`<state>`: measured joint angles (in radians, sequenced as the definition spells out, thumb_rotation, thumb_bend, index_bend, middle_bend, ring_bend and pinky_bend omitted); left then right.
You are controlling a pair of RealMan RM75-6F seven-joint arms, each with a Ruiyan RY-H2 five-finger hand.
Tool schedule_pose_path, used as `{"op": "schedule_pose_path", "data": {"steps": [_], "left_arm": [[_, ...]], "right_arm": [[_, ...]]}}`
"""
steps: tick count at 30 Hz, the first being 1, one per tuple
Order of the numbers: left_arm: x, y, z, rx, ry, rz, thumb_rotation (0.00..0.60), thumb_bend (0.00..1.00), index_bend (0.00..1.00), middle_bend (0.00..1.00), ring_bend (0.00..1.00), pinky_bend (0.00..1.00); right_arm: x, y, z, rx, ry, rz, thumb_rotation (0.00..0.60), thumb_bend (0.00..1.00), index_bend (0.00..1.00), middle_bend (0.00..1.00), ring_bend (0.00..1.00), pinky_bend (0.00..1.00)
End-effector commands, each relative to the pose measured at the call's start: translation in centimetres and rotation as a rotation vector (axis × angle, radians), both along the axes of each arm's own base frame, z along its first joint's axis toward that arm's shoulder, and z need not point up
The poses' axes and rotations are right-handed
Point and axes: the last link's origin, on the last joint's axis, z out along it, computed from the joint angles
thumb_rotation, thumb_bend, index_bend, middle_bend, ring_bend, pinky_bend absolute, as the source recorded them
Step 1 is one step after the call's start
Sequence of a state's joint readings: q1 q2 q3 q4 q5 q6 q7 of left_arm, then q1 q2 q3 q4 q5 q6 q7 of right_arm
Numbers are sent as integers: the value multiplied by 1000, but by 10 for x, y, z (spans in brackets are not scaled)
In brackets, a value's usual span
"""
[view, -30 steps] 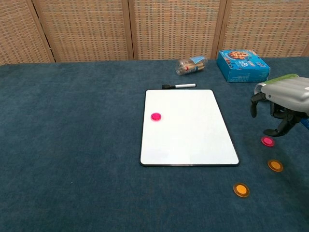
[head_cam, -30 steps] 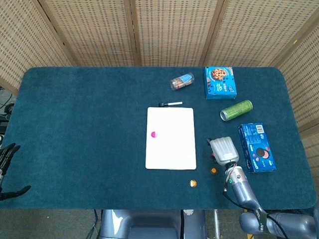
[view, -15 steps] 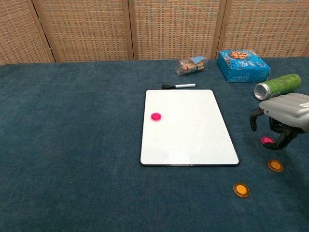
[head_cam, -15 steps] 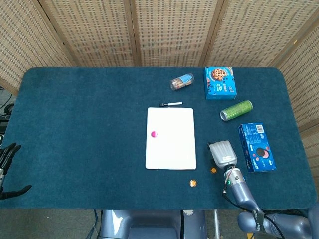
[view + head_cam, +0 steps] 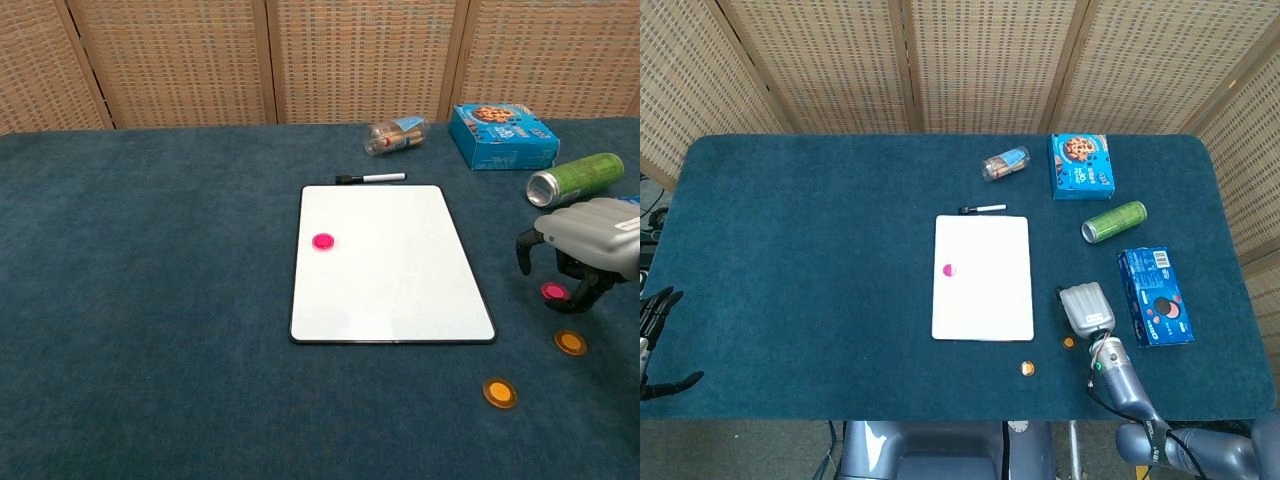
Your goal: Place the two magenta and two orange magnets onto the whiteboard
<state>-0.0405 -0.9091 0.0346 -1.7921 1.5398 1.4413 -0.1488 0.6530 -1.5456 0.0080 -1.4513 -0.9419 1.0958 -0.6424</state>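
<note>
Two hands: I had both in view; only the right one was over the work area.
Right hand: it hung palm down just beside the whiteboard's right edge, fingers curled downward around the loose magenta magnet. I could not tell from either view whether the fingertips touched or gripped it.
Left hand: it sat off the table's near left corner, well apart from everything, with dark fingers spread and nothing in them.
Loose magenta magnet: it lay on the cloth directly under the right hand, between its curled fingers, off the board.
Placed magenta magnet: it lay flat on the whiteboard near its left edge, well to the left of the right hand.
Orange magnet, nearer the hand: it lay on the cloth just on the near side of the right hand's fingertips.
Second orange magnet: it lay on the cloth further toward me and left of the right hand, near the board's front right corner.
Whiteboard: it lay flat on the table, left of the right hand.
Marker: it lay along the board's far edge.
Green can: it lay on its side just beyond the right hand.
Table: I saw blue cloth covering it.
</note>
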Motion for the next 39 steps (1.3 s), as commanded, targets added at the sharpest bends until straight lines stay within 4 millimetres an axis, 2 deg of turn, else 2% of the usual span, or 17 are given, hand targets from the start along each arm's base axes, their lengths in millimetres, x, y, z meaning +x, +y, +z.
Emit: {"op": "schedule_pose_path", "data": {"steps": [1, 17, 28, 39], "left_arm": [[0, 0, 0, 0, 1, 0, 600, 18, 0, 0, 0, 0], [-1, 2, -1, 3, 6, 9, 600, 18, 0, 0, 0, 0], [0, 2, -3, 0, 10, 10, 600, 18, 0, 0, 0, 0], [0, 1, -2, 0, 8, 11, 600, 18, 0, 0, 0, 0]], "right_arm": [[-2, 0, 0, 2, 1, -5, 600, 350, 386, 981, 997, 1000], [-15, -2, -3, 9, 15, -36, 600, 350, 394, 981, 997, 1000], [-18, -3, -5, 18, -19, -56, 600, 361, 562, 982, 997, 1000], [-16, -4, -5, 13, -42, -53, 600, 362, 585, 983, 997, 1000]]}}
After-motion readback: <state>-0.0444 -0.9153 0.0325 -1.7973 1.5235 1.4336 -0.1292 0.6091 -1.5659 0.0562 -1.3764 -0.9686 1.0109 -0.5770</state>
